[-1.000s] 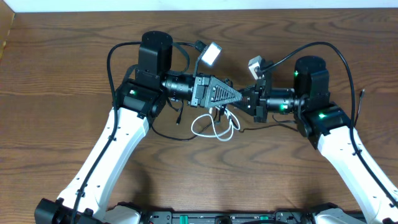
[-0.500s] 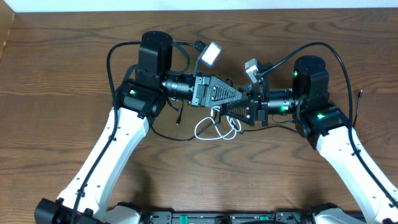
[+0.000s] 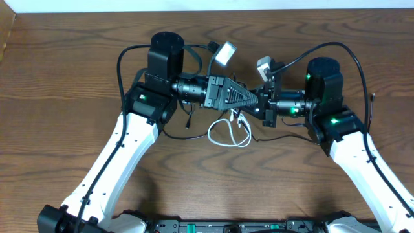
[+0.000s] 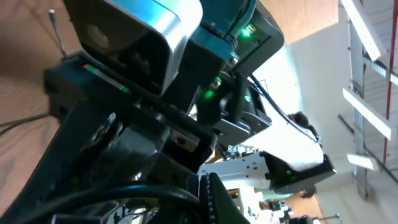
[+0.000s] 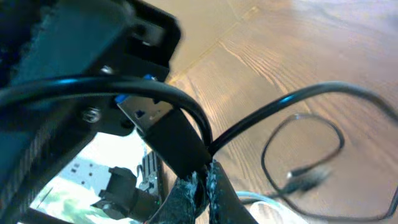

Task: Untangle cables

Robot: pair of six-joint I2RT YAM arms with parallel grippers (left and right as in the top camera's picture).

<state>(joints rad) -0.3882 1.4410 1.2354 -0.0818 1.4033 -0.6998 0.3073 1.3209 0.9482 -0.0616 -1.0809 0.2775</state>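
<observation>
My two grippers meet tip to tip above the table's middle. In the overhead view the left gripper (image 3: 252,99) points right and is shut, and a black cable (image 4: 124,194) runs into its fingertips. Facing it, the right gripper (image 5: 204,186) is shut on a black plug (image 5: 174,143) with a blue-lined metal end. From that plug the black cable (image 5: 298,99) arcs away over the wood. Below both grippers a white cable (image 3: 226,133) lies in loose loops. More black cable (image 3: 174,137) trails left along the table under the left arm.
A thin black loop ending in a small plug (image 5: 305,177) rests on the wood to the right in the right wrist view. Thick black robot cables (image 3: 336,48) arch over both arms. The wooden table's (image 3: 65,77) far edge runs along the top.
The right gripper opened wide, then shut again on the black plug. The left arm shifted slightly right, and the white loops slid right with it.
</observation>
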